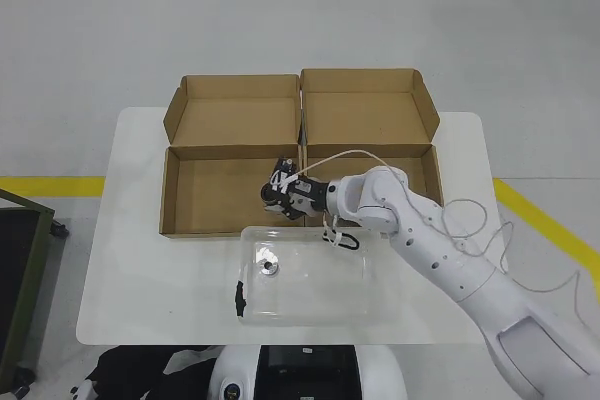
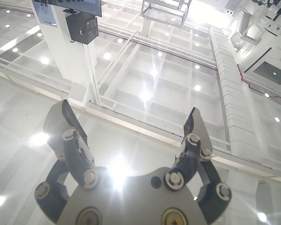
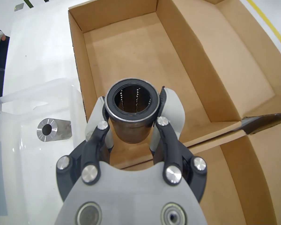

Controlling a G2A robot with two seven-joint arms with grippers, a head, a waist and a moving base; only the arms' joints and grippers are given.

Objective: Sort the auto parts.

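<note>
My right gripper [image 3: 133, 101] [image 1: 277, 190] is shut on a dark cylindrical bearing [image 3: 131, 108] with a black end ring and a hollow bore. It holds the bearing above the near right corner of the left cardboard box [image 1: 195, 195] [image 3: 140, 54], whose floor is bare. A silver metal bushing [image 1: 268, 265] [image 3: 52, 129] with a centre hole lies in the clear plastic tray [image 1: 320, 295] in front of the boxes. My left gripper [image 2: 131, 118] is open, points up at a ceiling with lights, and holds nothing.
A second cardboard box [image 1: 425, 180] [image 3: 250, 176] stands to the right of the first, both with lids folded back [image 1: 365, 105]. A small black piece [image 1: 239, 298] hangs at the tray's left rim. White table [image 1: 130, 250] around; a green rack [image 1: 10, 290] stands at the left.
</note>
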